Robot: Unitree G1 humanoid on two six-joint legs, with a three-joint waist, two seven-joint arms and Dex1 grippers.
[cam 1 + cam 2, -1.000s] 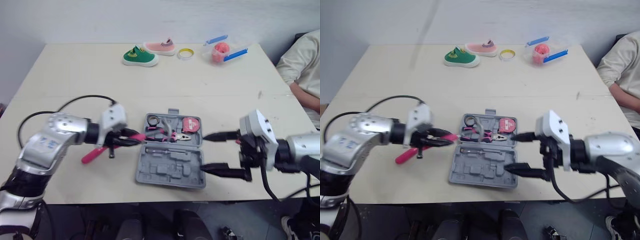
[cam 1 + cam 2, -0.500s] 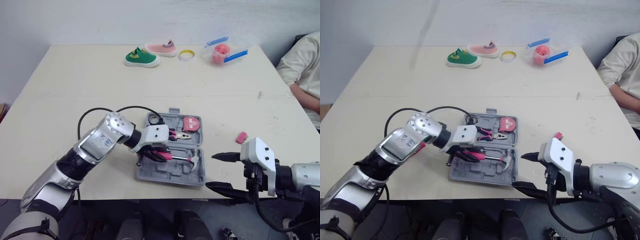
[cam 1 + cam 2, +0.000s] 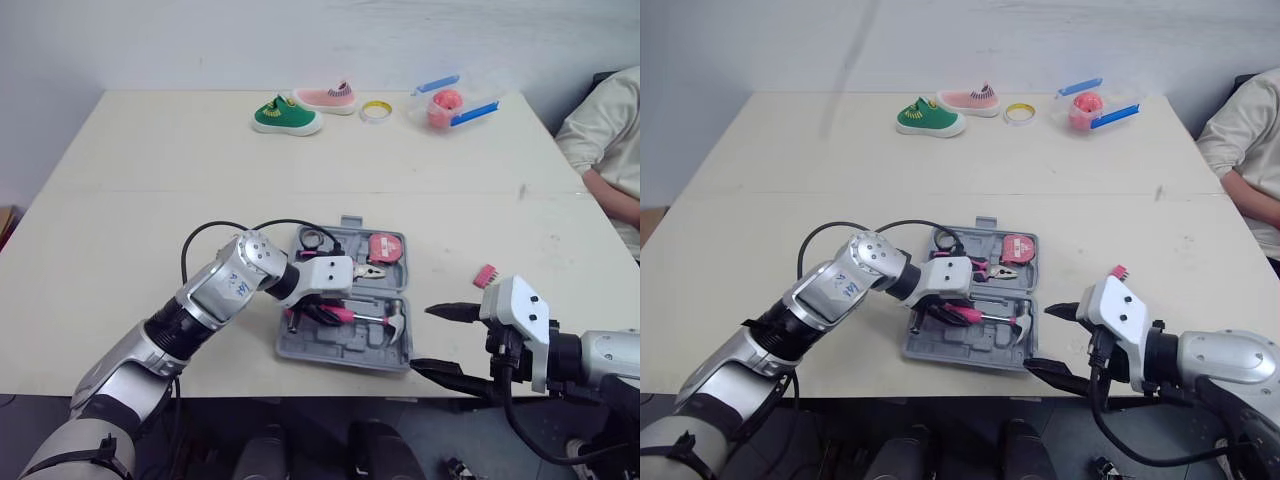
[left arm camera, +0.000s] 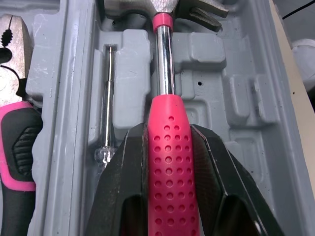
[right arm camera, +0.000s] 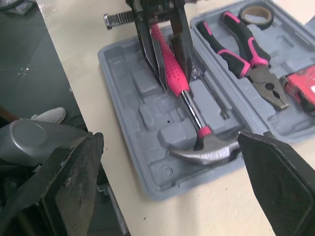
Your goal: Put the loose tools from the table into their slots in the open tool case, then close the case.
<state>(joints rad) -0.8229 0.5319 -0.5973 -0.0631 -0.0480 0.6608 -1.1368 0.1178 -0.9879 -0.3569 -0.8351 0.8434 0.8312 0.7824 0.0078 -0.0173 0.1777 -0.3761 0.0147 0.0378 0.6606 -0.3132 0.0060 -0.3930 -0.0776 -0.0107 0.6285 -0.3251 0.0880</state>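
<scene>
Left eye view: the left claw [image 3: 318, 311] is clamped on the pink handle of the hammer [image 3: 372, 317]. The hammer lies across the near half of the open case [image 3: 340, 358] with its head to the right. A second ago this claw held the hammer over the table [image 3: 200, 180], left of the case, so the tool has gone from loose to inside the tray. The right claw [image 3: 440, 342] has drawn back from the case's right edge to the near right of the table, its fingers apart and empty.

Right eye view: the pliers [image 3: 985, 268] and the tape measure [image 3: 1016, 248] sit in the far half of the case. A small pink piece [image 3: 1117, 271] lies on the table well to the right of the case, so I judge one item is still to be stowed.

Left wrist view: the two black fingers [image 4: 123, 177] press on both sides of the handle. A thin metal rod [image 4: 108, 98] rests in a groove just beside it.

Right wrist view: the hammer's head lies close to the case's right rim. I cannot tell whether it is pressed home in its slot. Letting go looks like the next move, and the lid comes last.
</scene>
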